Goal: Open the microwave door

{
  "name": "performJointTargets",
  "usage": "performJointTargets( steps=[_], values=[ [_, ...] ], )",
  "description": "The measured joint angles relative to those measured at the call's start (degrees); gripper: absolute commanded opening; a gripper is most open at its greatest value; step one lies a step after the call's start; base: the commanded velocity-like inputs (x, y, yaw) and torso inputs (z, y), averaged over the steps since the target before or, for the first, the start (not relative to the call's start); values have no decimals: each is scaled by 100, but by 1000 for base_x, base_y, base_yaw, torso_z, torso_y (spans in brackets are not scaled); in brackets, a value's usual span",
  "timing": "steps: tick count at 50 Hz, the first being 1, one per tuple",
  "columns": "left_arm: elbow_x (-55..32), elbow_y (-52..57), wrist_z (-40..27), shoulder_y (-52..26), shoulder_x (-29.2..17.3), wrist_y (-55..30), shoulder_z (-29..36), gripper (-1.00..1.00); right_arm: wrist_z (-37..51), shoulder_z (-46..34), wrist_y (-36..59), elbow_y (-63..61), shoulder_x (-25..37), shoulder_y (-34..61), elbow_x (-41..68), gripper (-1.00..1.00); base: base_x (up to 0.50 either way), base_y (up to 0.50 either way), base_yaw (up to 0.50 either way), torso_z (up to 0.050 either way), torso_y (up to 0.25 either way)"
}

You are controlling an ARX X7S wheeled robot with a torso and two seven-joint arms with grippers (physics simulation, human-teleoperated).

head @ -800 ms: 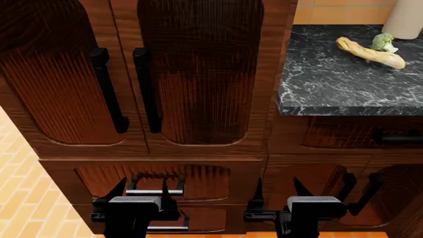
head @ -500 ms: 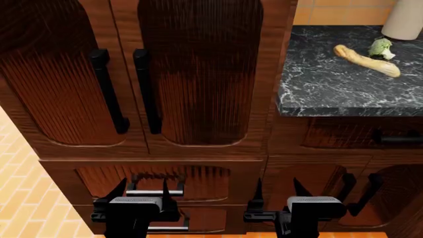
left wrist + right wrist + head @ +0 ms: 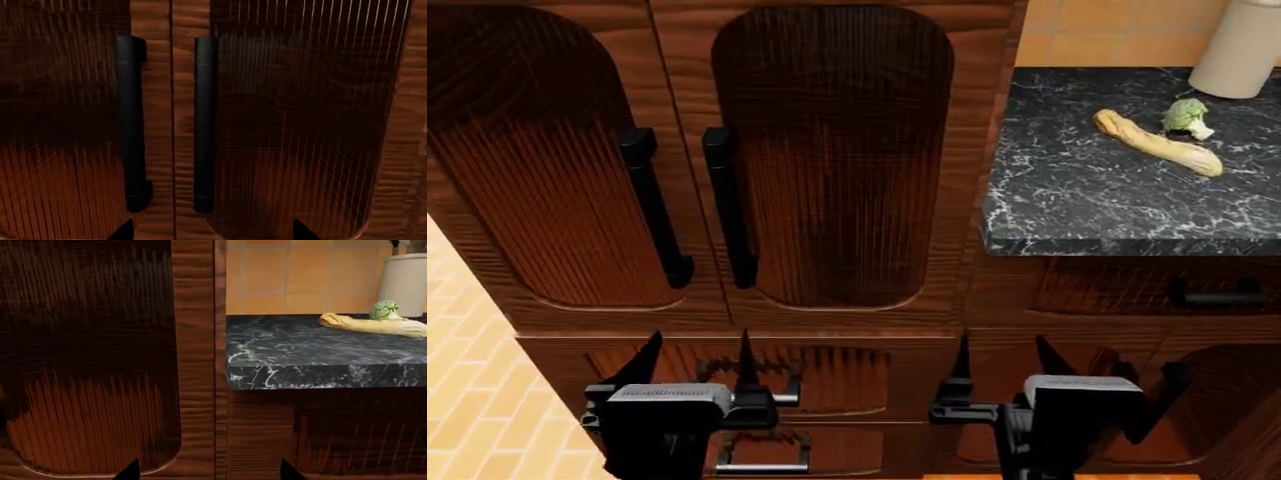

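Observation:
The microwave and its door are out of view in every frame. My left gripper [image 3: 697, 352] hangs open and empty, low in front of the drawers under a tall dark wood cabinet [image 3: 827, 150]. In the left wrist view its tips [image 3: 212, 235] frame the cabinet's two black vertical handles [image 3: 203, 125]. To its right my right gripper [image 3: 1004, 352] is also open and empty. The right wrist view, with its tips [image 3: 209, 474] at the edge, faces the cabinet's right side and the counter edge.
A black marble counter [image 3: 1094, 210] juts out at the right, carrying a baguette [image 3: 1157, 142], a piece of broccoli [image 3: 1188, 115] and a white jar [image 3: 1244, 45]. Drawers with black handles [image 3: 1214, 296] sit below it. Orange tiled floor [image 3: 461, 330] shows at the left.
The head view has shifted, so the cabinet and counter sit lower in the picture and both grippers show more fully. Both stay open.

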Motion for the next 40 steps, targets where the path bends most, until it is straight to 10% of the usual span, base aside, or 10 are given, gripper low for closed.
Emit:
performJointTargets(
  steps=[16,40],
  values=[
    [-598,3220,-361,-1452,-582,-2872,-304,100,329,325,2158,-2822,417,1091,470,100,0,0,0,50,0],
    [-5040,4452,-3533,-4704,-3139,-4658,-718,100,1559,1043,5105,-4897,1512,4077,2722,100,0,0,0,41,0]
  ],
)
